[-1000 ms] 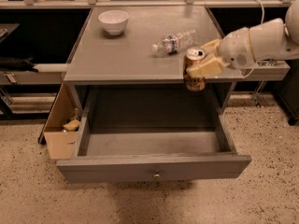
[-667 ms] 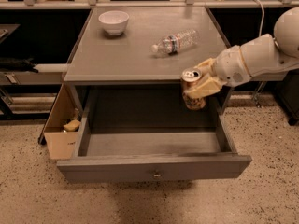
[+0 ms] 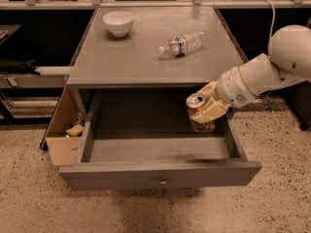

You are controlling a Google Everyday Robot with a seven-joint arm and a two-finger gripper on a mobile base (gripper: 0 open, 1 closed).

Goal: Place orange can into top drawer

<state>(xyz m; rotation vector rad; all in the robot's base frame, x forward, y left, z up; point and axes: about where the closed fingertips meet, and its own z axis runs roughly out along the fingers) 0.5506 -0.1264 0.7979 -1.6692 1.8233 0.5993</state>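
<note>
The top drawer point(image 3: 121, 174) stands pulled well out from beneath the grey surface point(image 3: 131, 57), its shallow inside open to view and its small round knob point(image 3: 163, 181) centred on the front panel. The white arm point(image 3: 262, 76) reaches in from the right, and at its end the tool point(image 3: 210, 109) is clamped around the orange can point(image 3: 196, 101), its pale fingers point(image 3: 206, 115) pressed against the can's side. The can is held roughly upright, silver top and pull tab facing up, with its copper-orange lower body showing below the fingers. It sits over the right rear part of the drawer, close to the right wall and just under the front edge of the surface. Whether its base touches the drawer floor cannot be told from this view. On top of the surface, a white bowl point(image 3: 118, 22) stands near the back left corner, and a clear plastic water bottle point(image 3: 182, 43) lies on its side towards the right, well apart from the bowl. To the left of the drawer, a cardboard box point(image 3: 62, 147) rests on the speckled floor point(image 3: 39, 203) just beside the drawer's left wall, open at the top with some pale scraps inside. Dark shelving runs along the back on either side.
</note>
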